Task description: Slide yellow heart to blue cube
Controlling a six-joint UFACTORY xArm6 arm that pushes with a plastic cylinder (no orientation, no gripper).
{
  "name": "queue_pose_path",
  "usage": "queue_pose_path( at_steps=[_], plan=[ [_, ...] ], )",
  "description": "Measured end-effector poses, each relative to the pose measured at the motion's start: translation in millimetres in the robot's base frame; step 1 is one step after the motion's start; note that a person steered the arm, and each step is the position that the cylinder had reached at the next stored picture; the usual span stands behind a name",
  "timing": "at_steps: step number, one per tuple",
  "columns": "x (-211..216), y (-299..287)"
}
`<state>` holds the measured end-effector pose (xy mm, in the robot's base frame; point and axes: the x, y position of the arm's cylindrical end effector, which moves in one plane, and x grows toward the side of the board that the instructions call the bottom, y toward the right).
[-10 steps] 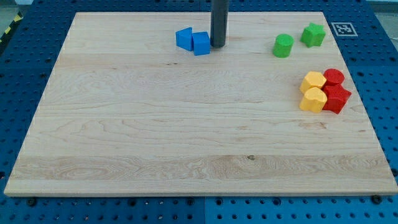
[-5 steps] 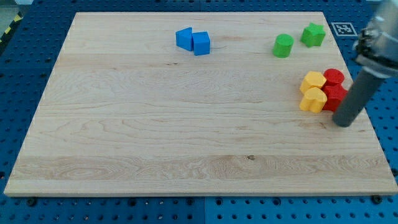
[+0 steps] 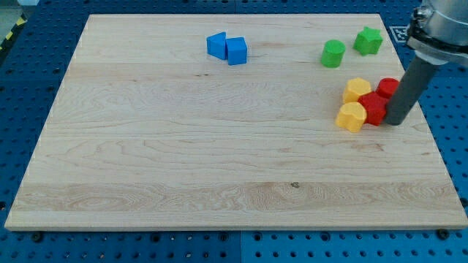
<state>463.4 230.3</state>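
A: 8 blocks on the wooden board [image 3: 183, 161]. Where's the task block?

B: Yellow heart [image 3: 351, 116], right part of the view, lower-left end of a tight cluster. Touching the red block [image 3: 373, 108] on its right, with the other yellow block [image 3: 357, 90] just above it. A second red block [image 3: 388, 88] sits at the cluster's upper right, partly behind my rod.

A: Which way does the heart point? Long axis?

B: Can't tell, too small and rounded from here. No clear long axis.

A: Your tip?

B: My tip [image 3: 396, 121] is down on the board, just right of the red block, looks to be touching it. Heart is 1 block further to the view's left.

A: Pincer state?

B: No pincer on this rig, just a rod, so nothing to open or close.

A: Target?

B: Blue cube [image 3: 237, 51], near the view's top, left of centre, touching another blue block [image 3: 216, 45] on its left. Well apart from the heart.

A: Rest?

B: 2 green: a cylinder [image 3: 333, 53] and a star-like one [image 3: 368, 41], top right, apart from each other.
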Motion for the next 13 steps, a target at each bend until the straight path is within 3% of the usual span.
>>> queue_pose_path(
  at_steps=[2, 5, 8, 11, 12, 13],
  plan=[
    [17, -99],
    [-48, -208],
    [-22, -103],
    [-74, -211],
    [-75, -212],
    [-75, -175]
  ],
)
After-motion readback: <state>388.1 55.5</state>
